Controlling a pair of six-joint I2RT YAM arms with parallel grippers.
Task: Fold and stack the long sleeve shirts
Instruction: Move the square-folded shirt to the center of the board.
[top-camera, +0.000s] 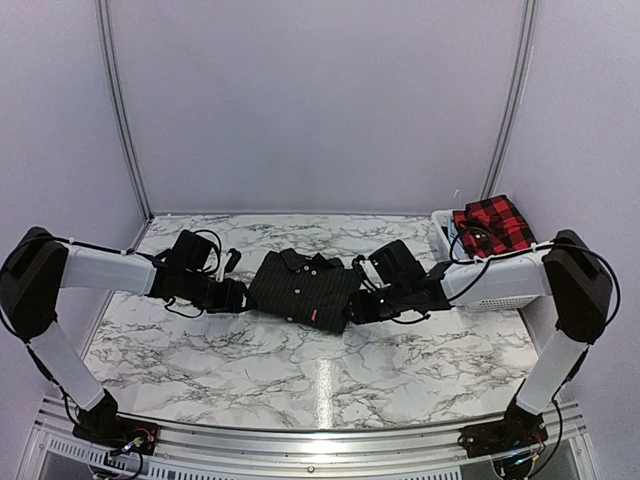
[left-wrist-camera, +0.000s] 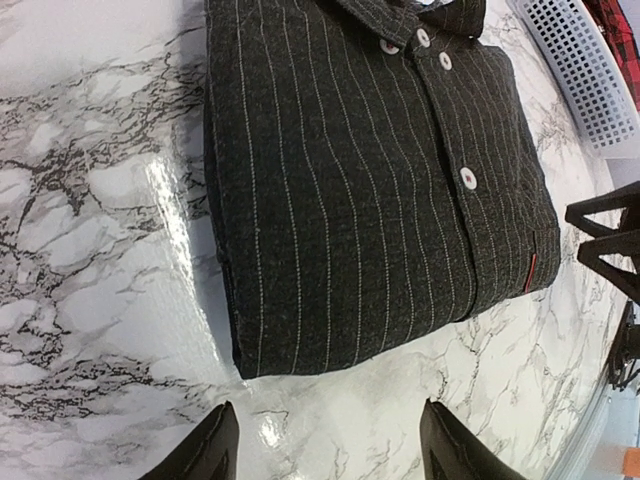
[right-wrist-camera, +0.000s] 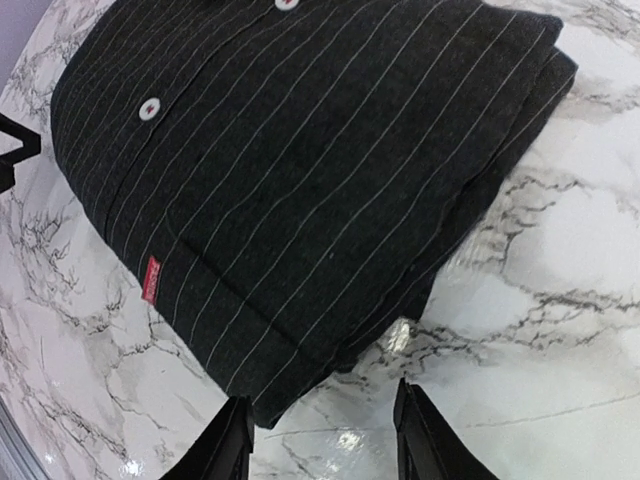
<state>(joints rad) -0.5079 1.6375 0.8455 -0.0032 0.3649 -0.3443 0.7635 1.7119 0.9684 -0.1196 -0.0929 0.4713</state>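
Note:
The black pinstriped shirt (top-camera: 303, 288) lies folded flat on the marble table, collar toward the back, and also shows in the left wrist view (left-wrist-camera: 370, 190) and the right wrist view (right-wrist-camera: 300, 170). The red-and-black checked shirt (top-camera: 493, 226) lies folded in the white basket at the right. My left gripper (left-wrist-camera: 325, 445) is open and empty, just off the black shirt's left edge (top-camera: 238, 293). My right gripper (right-wrist-camera: 322, 440) is open and empty at the shirt's right edge (top-camera: 362, 303), one fingertip (right-wrist-camera: 232, 440) close to the shirt's corner.
The white lattice basket (top-camera: 505, 290) stands at the back right, partly behind my right arm; its wall shows in the left wrist view (left-wrist-camera: 580, 70). Grey walls enclose the table on three sides. Bare marble (top-camera: 320, 370) lies in front of the shirt.

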